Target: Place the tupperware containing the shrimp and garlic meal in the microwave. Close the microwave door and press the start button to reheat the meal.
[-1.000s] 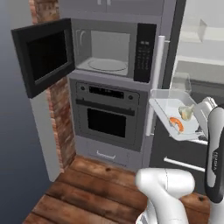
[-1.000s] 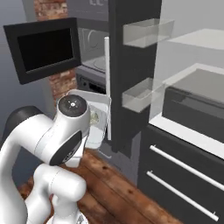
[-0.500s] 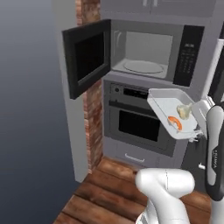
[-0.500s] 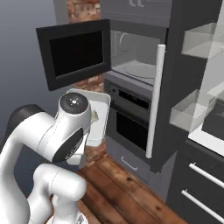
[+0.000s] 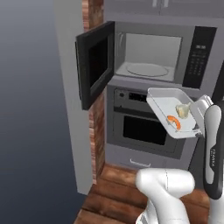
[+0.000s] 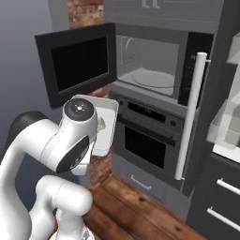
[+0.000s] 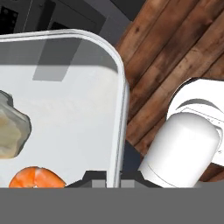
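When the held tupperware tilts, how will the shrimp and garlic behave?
The tupperware looks smooth, so the shrimp would probably slide. The rounded garlic may roll. The raised rim likely stops both.

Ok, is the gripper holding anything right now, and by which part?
Yes: the gripper holds the tupperware by its rim at one edge, with the shrimp and garlic inside, in front of the oven.

My tupperware [image 7: 65, 109] looks clear, glossy, smooth plastic. Microwave [image 5: 151, 54] reads matt grey, turntable glassy. Floor [image 7: 175, 48] is grainy wood.
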Robot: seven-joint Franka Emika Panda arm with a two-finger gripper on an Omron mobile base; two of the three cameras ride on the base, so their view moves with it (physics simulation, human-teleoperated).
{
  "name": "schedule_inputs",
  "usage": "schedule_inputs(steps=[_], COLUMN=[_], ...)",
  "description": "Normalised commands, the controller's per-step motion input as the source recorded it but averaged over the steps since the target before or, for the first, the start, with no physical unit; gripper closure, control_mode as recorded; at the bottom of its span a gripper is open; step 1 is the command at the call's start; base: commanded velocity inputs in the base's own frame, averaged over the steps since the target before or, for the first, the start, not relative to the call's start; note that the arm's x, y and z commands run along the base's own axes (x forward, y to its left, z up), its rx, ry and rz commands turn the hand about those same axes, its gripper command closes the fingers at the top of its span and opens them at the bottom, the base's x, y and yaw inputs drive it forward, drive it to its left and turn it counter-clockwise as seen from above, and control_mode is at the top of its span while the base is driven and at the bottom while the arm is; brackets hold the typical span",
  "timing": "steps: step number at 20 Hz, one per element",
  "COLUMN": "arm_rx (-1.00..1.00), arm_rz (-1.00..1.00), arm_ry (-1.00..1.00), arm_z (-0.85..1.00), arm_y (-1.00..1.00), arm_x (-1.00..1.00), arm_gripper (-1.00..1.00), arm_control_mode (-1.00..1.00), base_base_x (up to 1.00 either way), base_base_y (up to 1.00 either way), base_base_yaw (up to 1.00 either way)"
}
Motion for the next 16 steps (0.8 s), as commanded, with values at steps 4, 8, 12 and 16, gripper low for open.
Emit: schedule_inputs(steps=[4,8,12,16], arm_rx=[0.0,0.0,0.0,0.0], arm_rz=[0.0,0.0,0.0,0.0], arm_ry=[0.0,0.0,0.0,0.0], arm_z=[0.0,0.0,0.0,0.0], arm_y=[0.0,0.0,0.0,0.0], arm_x=[0.0,0.0,0.0,0.0], arm_gripper=[1.0,1.0,1.0,1.0], arm_control_mode=[1.0,1.0,1.0,1.0], base_base_x=[0.46,0.52,0.59,0.66], base_base_y=[0.4,0.39,0.25,0.04], base_base_yaw=[-0.3,-0.27,-0.22,-0.13])
